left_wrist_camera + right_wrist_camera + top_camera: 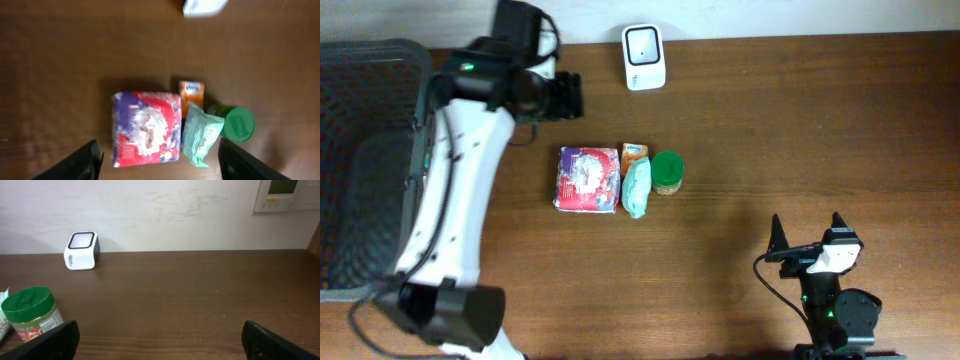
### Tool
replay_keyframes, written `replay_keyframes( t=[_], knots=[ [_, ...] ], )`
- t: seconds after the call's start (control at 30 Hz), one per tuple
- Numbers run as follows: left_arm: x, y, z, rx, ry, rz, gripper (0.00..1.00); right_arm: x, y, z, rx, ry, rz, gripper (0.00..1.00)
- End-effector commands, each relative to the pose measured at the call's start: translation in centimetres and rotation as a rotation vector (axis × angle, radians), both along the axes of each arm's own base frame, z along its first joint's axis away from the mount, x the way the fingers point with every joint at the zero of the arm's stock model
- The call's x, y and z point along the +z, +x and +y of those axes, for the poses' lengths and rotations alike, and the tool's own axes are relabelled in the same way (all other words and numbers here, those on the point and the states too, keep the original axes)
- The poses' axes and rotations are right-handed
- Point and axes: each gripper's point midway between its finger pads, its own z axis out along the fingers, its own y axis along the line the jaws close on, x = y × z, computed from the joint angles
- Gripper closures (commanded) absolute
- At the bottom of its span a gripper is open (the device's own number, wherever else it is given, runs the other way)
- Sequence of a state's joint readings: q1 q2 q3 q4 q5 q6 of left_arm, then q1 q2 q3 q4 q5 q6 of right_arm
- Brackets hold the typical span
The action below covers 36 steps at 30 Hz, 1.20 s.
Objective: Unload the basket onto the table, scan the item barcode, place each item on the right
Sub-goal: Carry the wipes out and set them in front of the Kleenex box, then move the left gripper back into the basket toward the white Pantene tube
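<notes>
Overhead, the white scanner [644,57] stands at the far edge of the counter [800,130], while a red-and-purple packet [587,179], orange carton [634,151], mint pouch [636,188] and green-lidded jar [667,172] huddle mid-counter, the left jaws hanging left of the scanner. From the left wrist, those jaws stand spread and empty above the packet, the pouch against its right side. From the right wrist, the right jaws gape wide, gripping nothing, with the jar at left and the scanner by the wall [175,215].
</notes>
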State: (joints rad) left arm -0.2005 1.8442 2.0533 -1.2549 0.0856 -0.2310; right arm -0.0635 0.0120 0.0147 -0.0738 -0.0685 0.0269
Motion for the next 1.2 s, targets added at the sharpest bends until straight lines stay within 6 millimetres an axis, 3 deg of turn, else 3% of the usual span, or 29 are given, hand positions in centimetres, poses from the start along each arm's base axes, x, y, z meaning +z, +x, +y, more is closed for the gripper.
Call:
replay_keyframes(
  t=[0.0,0.03,0.13,0.2,0.63,0.77,0.83,1.0,1.17],
  knots=[
    [9.0,-2.6,4.0,0.082,-0.028,-0.226,0.20,-0.3,0.0,0.0,-0.005,0.011,0.003,0.01],
    [10.3,-3.3,5.2,0.112,-0.022,-0.259,0.01,-0.3,0.0,0.0,-0.005,0.011,0.003,0.01],
    [13.4,-6.0,9.0,0.219,0.024,-0.338,0.01,-0.3,0.0,0.0,-0.005,0.011,0.003,0.01],
    [14.2,-7.1,11.3,0.287,0.060,-0.358,0.01,-0.3,0.0,0.0,-0.005,0.011,0.003,0.01],
    [14.4,-9.3,24.9,0.791,0.035,-0.372,0.01,-0.3,0.0,0.0,-0.005,0.011,0.003,0.01],
    [12.2,-9.5,29.5,0.903,0.053,-0.309,0.01,-0.3,0.0,0.0,-0.005,0.011,0.003,0.01],
    [10.0,-9.2,31.0,0.933,0.054,-0.239,0.01,-0.3,0.0,0.0,-0.005,0.011,0.003,0.01],
    [4.7,-8.2,31.7,0.937,0.042,-0.057,0.01,-0.3,0.0,0.0,-0.005,0.011,0.003,0.01],
    [1.9,-7.9,31.9,0.936,0.036,0.044,0.01,-0.3,0.0,0.0,-0.005,0.011,0.003,0.01]
  ],
)
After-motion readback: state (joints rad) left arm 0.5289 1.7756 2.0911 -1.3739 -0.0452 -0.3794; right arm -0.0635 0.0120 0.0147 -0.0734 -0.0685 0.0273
